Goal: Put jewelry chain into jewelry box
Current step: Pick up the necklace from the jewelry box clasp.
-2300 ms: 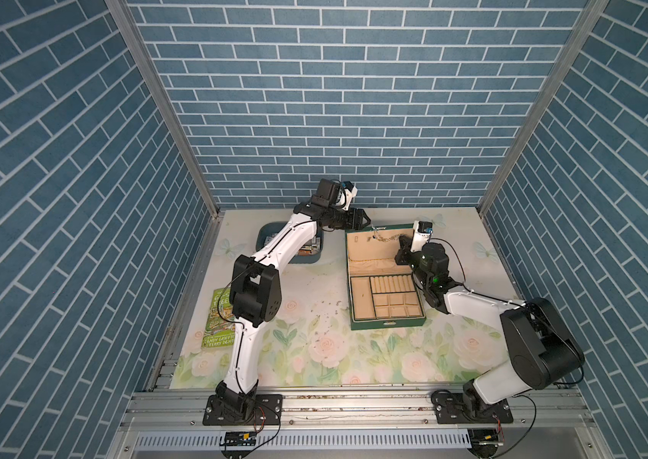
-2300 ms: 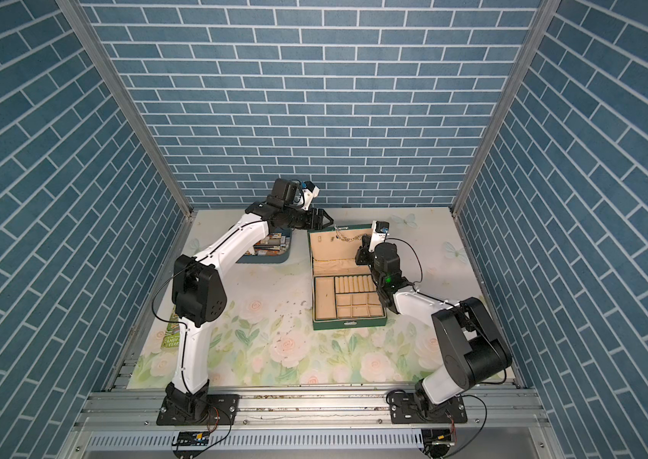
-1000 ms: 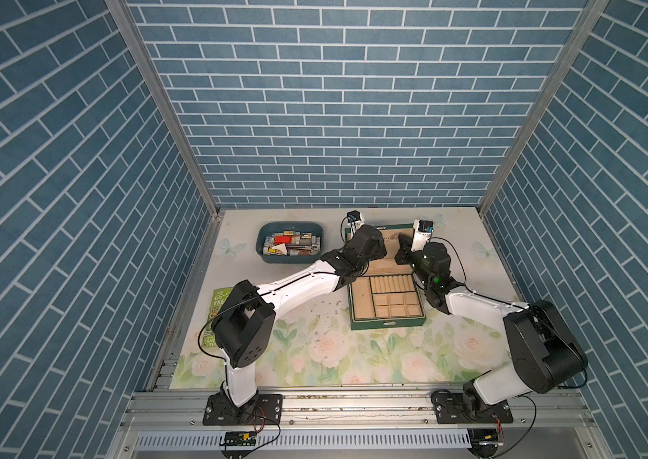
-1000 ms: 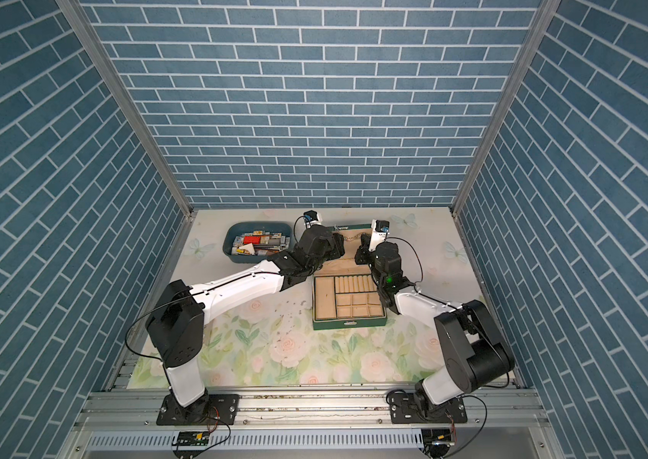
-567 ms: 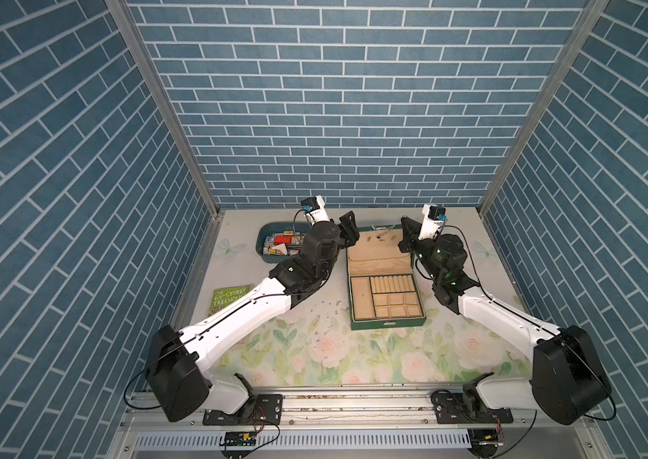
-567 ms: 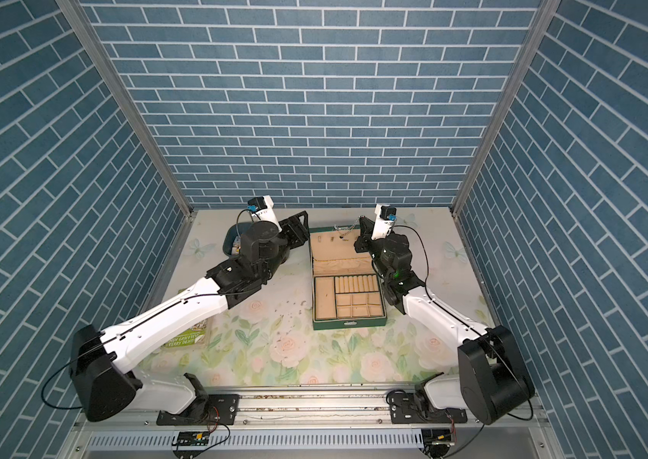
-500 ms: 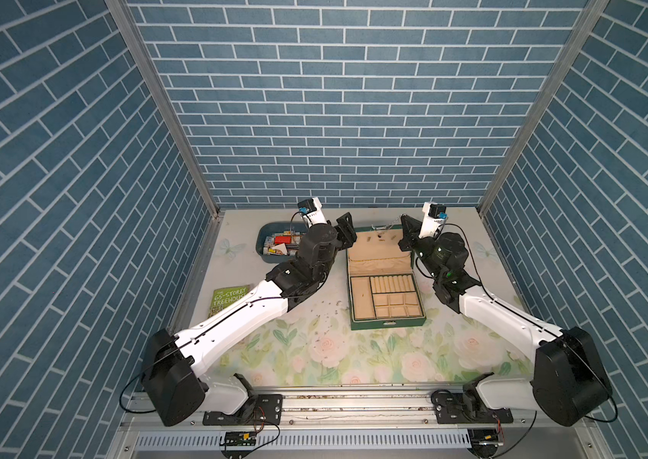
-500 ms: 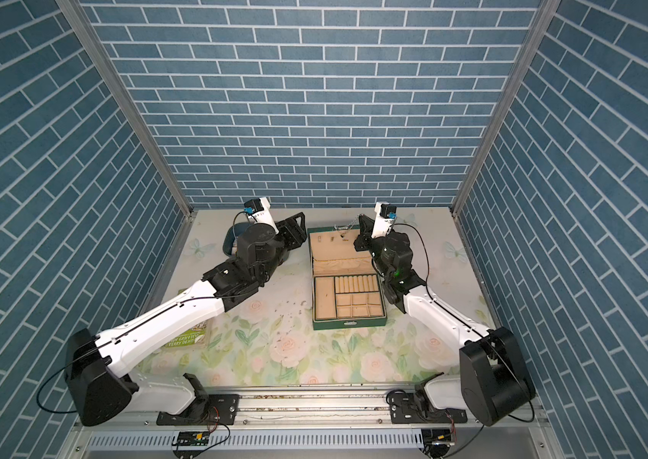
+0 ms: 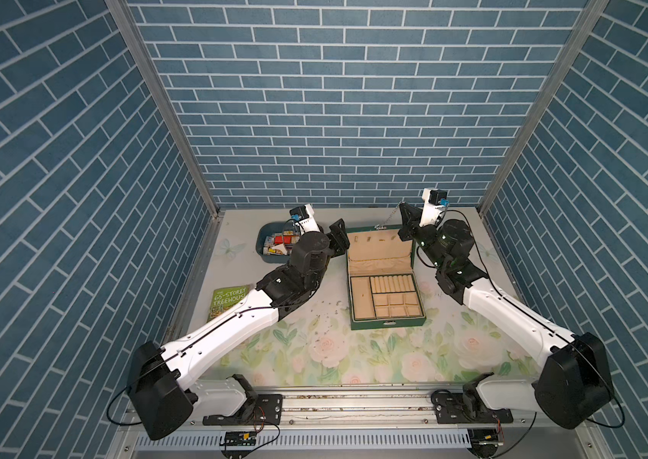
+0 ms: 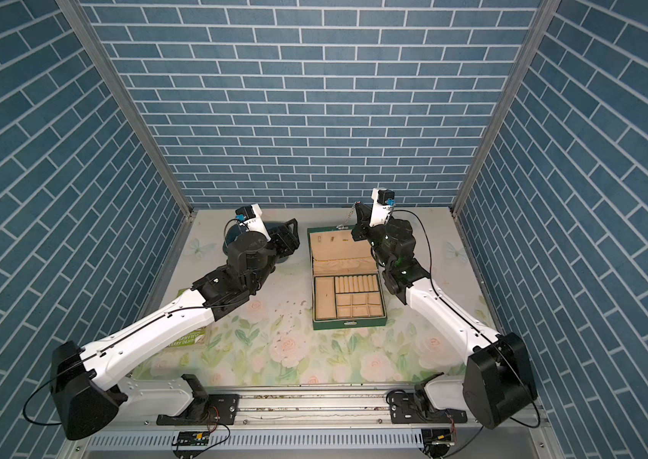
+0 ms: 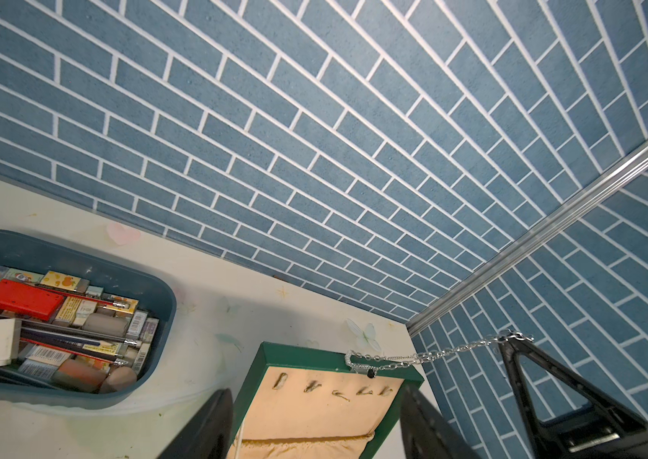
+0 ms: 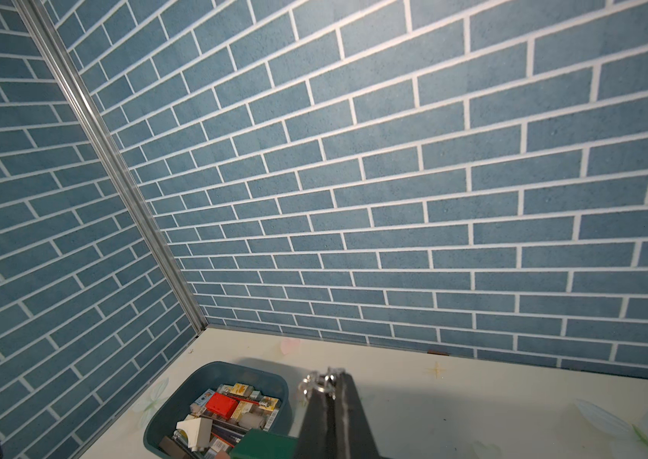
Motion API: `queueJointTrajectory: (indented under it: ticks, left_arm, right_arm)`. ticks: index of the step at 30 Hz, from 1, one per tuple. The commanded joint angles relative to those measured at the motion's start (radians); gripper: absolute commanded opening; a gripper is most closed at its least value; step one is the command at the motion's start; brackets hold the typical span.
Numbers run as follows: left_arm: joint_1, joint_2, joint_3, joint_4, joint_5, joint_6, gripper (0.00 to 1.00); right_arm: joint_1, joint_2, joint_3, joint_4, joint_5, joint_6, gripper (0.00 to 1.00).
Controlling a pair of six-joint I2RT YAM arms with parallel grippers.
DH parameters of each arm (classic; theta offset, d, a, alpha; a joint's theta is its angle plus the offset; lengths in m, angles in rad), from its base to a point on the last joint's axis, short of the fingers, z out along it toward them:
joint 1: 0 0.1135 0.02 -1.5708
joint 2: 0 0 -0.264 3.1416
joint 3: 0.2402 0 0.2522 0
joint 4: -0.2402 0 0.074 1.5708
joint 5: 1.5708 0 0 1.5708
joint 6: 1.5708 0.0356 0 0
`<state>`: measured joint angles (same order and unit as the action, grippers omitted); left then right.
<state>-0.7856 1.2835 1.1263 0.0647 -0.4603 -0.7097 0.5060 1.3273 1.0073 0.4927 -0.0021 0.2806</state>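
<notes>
The jewelry box (image 9: 388, 322) is a dark green case, open on the floral mat, its beige-lined lid (image 11: 302, 354) leaning back with small hooks. The jewelry chain (image 9: 389, 216) is a thin pale link chain. One end lies over the lid's top edge (image 11: 370, 363); the other is pinched in my right gripper (image 9: 402, 206), which is shut on it, raised above the lid's back right corner. The chain (image 12: 316, 383) shows at those closed tips (image 12: 332, 382). My left gripper (image 9: 337, 238) stands open left of the lid, apart from it, holding nothing; its fingers (image 11: 211, 421) frame the lid.
A blue-teal tub (image 9: 261, 238) of erasers, pencils and small boxes stands at the back left, behind my left wrist. A green book (image 9: 228, 300) lies by the left wall. Tiny dark specks (image 9: 322, 318) dot the mat left of the box. The brick back wall is close behind the lid.
A second ago my left gripper was at the lid; it has since pulled back left and closed a little. My right gripper rose from beside the lid, drawing the chain up.
</notes>
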Motion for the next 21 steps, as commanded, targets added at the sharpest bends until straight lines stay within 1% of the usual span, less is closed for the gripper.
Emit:
queueJointTrajectory:
  ticks: [1, 9, 12, 15, 19, 21]
  left_arm:
    - [0.003, -0.017, -0.018, -0.008, -0.019, 0.024, 0.71]
    - [0.003, -0.026, -0.025, 0.002, -0.021, 0.039, 0.72]
    - [0.003, -0.034, -0.036, 0.029, -0.002, 0.065, 0.75]
    - [0.004, -0.037, -0.052, 0.084, 0.065, 0.127, 0.81]
    - [0.008, -0.046, -0.088, 0.192, 0.209, 0.244, 0.86]
    - [0.011, -0.048, -0.108, 0.241, 0.284, 0.312, 0.87]
  right_arm:
    - [0.005, -0.030, 0.057, -0.025, -0.015, -0.048, 0.00]
    - [0.005, -0.022, 0.153, -0.078, -0.032, -0.075, 0.00]
    - [0.005, -0.030, 0.162, -0.091, -0.044, -0.075, 0.00]
    - [0.004, -0.045, 0.156, -0.102, -0.056, -0.075, 0.00]
    - [0.004, -0.069, 0.143, -0.106, -0.067, -0.075, 0.00]
    - [0.005, -0.079, 0.140, -0.113, -0.115, -0.075, 0.00]
